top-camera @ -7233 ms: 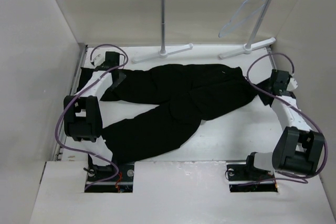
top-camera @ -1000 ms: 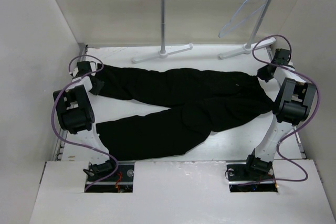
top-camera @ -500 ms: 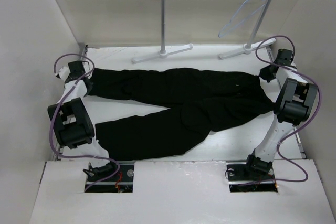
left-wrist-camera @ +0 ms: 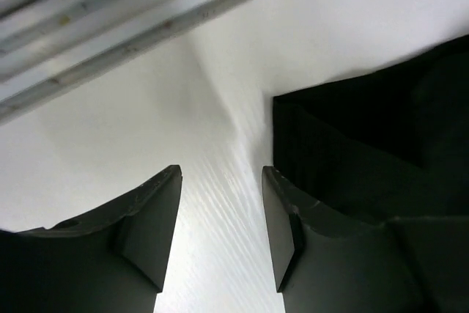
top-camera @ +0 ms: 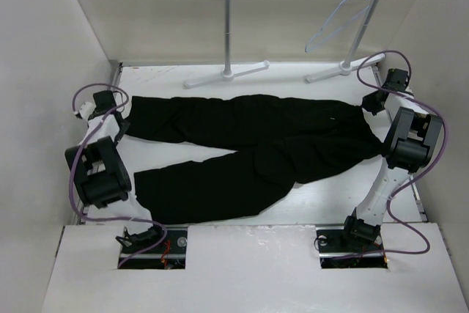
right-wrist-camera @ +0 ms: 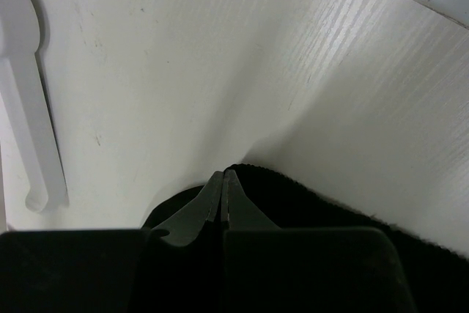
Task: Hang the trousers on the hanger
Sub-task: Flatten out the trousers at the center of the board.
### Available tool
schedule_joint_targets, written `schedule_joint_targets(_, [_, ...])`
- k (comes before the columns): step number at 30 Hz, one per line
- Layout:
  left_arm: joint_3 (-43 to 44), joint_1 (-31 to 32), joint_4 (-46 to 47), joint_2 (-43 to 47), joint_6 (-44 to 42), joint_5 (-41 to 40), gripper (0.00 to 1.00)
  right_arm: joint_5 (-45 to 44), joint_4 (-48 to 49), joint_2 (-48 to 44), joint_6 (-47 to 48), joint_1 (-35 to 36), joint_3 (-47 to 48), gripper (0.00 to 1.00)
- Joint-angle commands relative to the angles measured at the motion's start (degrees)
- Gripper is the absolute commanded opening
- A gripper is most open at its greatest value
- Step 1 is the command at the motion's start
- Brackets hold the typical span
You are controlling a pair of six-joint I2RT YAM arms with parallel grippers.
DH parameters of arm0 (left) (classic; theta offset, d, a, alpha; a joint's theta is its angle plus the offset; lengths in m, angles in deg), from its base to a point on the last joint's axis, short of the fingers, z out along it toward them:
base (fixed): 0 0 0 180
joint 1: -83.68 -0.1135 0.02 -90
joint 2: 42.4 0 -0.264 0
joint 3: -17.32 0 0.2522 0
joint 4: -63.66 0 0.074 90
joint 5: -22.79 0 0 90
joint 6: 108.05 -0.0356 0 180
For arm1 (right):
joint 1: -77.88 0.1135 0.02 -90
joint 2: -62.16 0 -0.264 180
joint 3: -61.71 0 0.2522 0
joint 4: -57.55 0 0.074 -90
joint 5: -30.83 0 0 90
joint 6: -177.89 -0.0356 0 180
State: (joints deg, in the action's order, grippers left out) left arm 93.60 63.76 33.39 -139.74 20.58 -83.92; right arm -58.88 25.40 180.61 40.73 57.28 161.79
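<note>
On the table [top-camera: 315, 196], across the middle of the overhead frame, the trousers [top-camera: 249, 144], waist end toward the right and both legs toward the left, one leg farther back in the upper part, the other nearer at the lower left. At the far left, just beside the hem of the upper leg, the left gripper [left-wrist-camera: 220, 188]; at the far right, on the waist end, the right gripper [right-wrist-camera: 222, 176]. Behind the trousers, along the top of the frame, the rack [top-camera: 229, 27] with its feet on the table, and on its rail at the upper right, the hanger [top-camera: 338, 20].
</note>
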Motion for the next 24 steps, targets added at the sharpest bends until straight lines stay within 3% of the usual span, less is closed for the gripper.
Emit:
schedule_joint_targets(1, [1.89,0.97,-0.45,12.94,1.44,-5.24,0.45,0.23,2.04,-0.94,0.57,-0.01,2.45,0.02])
schedule_joint_targets(4, [11.18,4.83,-3.16,8.78,0.22,-5.72,0.5,0.41,2.04,-1.21,0.57,0.25,2.27,0.02])
schedule_joint_targets(8, [27.79,9.15,-8.96,-8.17,-0.22,3.33,0.55,0.58,2.22,-1.47,0.31,1.13,1.83,0.03])
schedule_joint_targets(13, [44.06,9.95,-14.06,-25.59,0.39,8.0,0.58,1.46,2.66,-1.56,0.13,1.75,1.39,0.03])
schedule_joint_targets(18, [51.37,8.89,-16.27,-33.08,0.04,8.19,0.58,1.99,2.84,-1.65,0.57,1.75,0.86,0.03])
schedule_joint_targets(24, [52.26,7.75,-15.92,-35.72,0.3,6.43,0.57,1.99,2.84,-1.91,1.01,1.39,0.51,0.03])
